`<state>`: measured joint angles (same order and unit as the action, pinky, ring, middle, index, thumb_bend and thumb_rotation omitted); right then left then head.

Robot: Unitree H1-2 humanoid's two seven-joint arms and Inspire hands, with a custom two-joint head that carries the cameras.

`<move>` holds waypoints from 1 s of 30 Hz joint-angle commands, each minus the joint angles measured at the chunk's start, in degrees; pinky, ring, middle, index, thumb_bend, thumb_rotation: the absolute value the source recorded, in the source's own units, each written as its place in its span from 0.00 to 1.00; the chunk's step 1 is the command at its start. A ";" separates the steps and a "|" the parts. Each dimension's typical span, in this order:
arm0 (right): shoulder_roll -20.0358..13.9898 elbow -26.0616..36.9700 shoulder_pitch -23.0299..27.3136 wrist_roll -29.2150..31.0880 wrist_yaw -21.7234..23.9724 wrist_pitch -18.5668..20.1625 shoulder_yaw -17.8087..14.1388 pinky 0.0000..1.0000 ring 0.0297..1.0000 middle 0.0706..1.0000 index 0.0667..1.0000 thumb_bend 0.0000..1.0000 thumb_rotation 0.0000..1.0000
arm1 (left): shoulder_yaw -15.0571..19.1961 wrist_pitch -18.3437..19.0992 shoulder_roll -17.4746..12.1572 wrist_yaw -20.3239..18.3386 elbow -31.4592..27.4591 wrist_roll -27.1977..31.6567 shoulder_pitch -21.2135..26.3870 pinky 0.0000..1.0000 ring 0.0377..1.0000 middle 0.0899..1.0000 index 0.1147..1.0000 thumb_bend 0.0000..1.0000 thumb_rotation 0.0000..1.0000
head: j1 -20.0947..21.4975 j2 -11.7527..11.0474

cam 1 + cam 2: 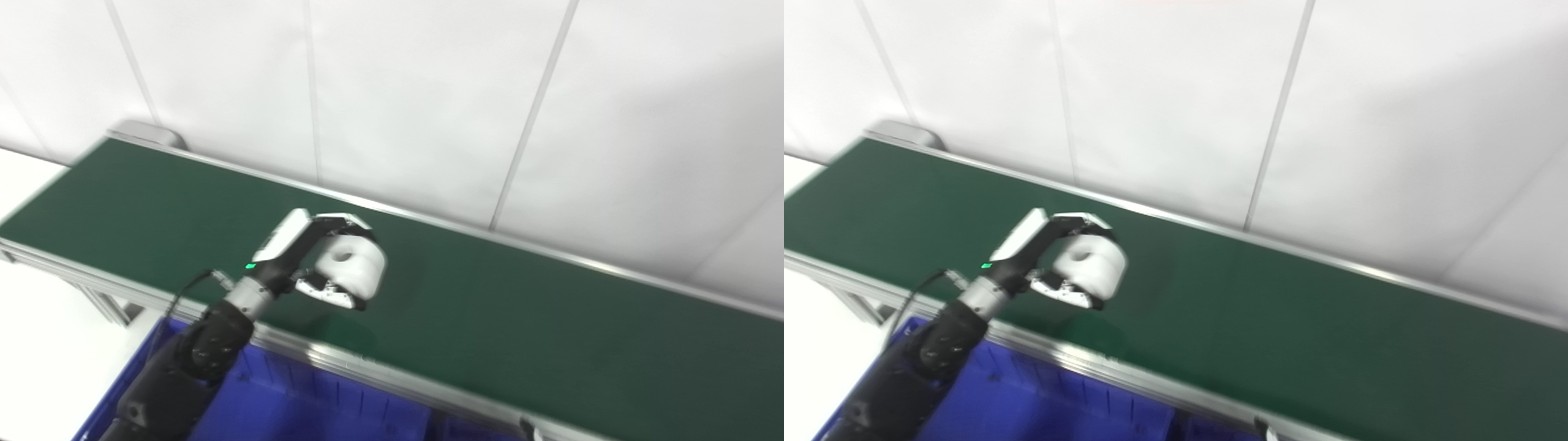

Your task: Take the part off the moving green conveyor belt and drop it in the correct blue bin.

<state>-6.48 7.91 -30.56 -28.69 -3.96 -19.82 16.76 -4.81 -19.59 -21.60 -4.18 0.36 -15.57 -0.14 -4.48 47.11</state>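
Note:
My left hand (306, 257) reaches over the green conveyor belt (520, 306) and is shut on a white cylindrical part with a centre hole (352, 263). Fingers wrap over its top and the thumb presses from below. The part is held a little above the belt; its shadow lies on the belt below. The same hand (1044, 257) and part (1090, 264) show in the right eye view. A blue bin (294, 404) lies below the belt's near rail, under my left forearm. Only a fingertip of my right hand is in view.
The belt's metal near rail (367, 367) runs diagonally between belt and bin. A white panelled wall (429, 92) stands behind the belt. A fingertip of my right hand peeks at the bottom edge near the rail.

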 commanded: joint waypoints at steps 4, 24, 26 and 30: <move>-0.34 6.49 -1.52 0.13 1.97 3.53 -0.53 0.99 0.99 1.00 1.00 0.87 0.46 | 1.95 -1.63 -1.98 -2.05 -5.65 3.80 -4.65 0.41 0.40 0.44 0.47 0.50 0.00 | 3.40 5.36; 0.16 20.43 -0.23 -0.71 9.80 17.94 -1.90 0.87 0.92 0.96 1.00 0.94 0.46 | -4.79 -4.74 -4.33 -12.42 -11.69 -1.92 -13.11 0.48 0.44 0.46 0.42 0.50 0.00 | 9.15 15.82; 0.24 20.29 -0.45 -0.29 9.66 17.57 -1.98 0.87 0.92 0.96 1.00 0.93 0.46 | -5.69 -3.72 -4.24 -12.48 -11.23 -5.60 -12.81 0.47 0.43 0.46 0.42 0.50 0.00 | 8.87 15.41; 0.16 19.87 -0.82 -0.61 9.34 17.13 -2.13 0.88 0.93 0.96 1.00 0.92 0.47 | -6.88 3.40 -3.84 -14.13 -13.40 -15.43 -13.17 0.46 0.41 0.47 0.44 0.50 0.00 | 7.96 14.68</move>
<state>-6.29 26.36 -30.86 -29.43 5.96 -2.44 14.78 -11.77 -18.93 -25.19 -17.82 -10.74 -27.33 -13.44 3.87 62.05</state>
